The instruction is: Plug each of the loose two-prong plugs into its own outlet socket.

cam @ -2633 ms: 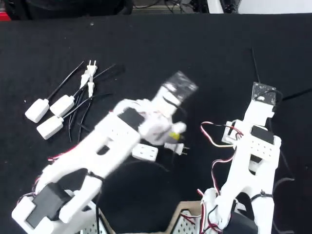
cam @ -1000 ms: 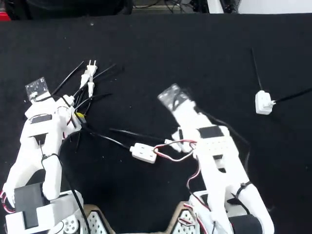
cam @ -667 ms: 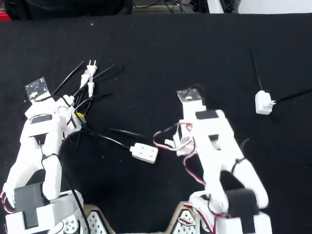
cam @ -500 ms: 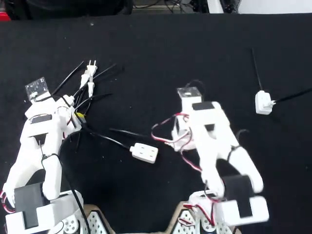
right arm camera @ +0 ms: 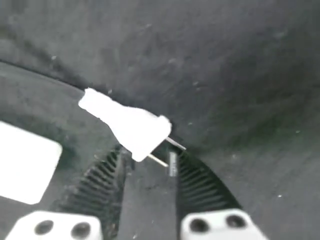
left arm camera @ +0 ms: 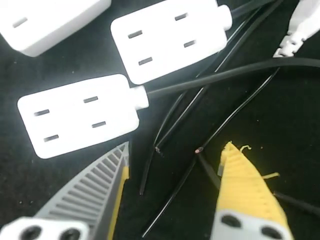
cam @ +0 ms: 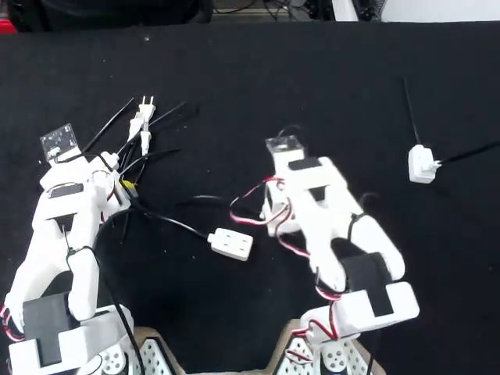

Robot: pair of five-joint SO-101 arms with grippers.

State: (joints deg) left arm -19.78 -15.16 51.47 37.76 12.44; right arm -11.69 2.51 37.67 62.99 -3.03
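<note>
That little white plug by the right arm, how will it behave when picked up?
The plug looks small and light, probably rigid. Its smooth tapered body may slip or swivel in a pinch. The thin cord looks floppy and will likely trail, tugging it.

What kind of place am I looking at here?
Probably a robotics lab bench: two white robot arms with exposed wiring, a black cloth-covered table, and loose outlet sockets and plugs laid out for practice.
</note>
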